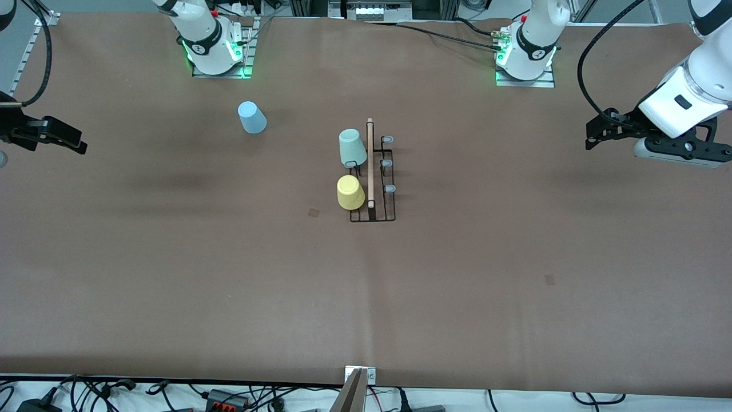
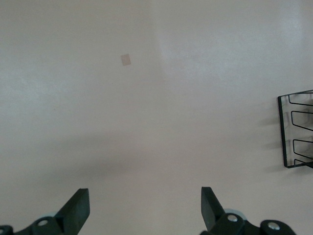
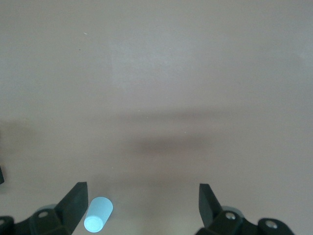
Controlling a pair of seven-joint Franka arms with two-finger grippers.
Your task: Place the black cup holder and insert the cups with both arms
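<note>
The black cup holder (image 1: 373,213) stands at mid-table, its wooden rod handle (image 1: 370,163) on top. The mint green cup (image 1: 351,147) and the yellow cup (image 1: 350,192) sit upside down on its pegs on the side toward the right arm's end. Three grey-tipped pegs (image 1: 387,163) on the side toward the left arm's end are bare. The light blue cup (image 1: 251,117) stands upside down on the table toward the right arm's base; it also shows in the right wrist view (image 3: 98,215). My left gripper (image 1: 596,134) (image 2: 145,210) is open and empty in the air at its end of the table; the holder's edge (image 2: 296,129) shows there. My right gripper (image 1: 71,140) (image 3: 142,208) is open and empty.
The two white bases with green lights (image 1: 214,48) (image 1: 526,57) stand along the table's back edge. Small square marks lie on the brown table cover (image 1: 314,212) (image 1: 549,279). Cables lie along the front edge (image 1: 229,395).
</note>
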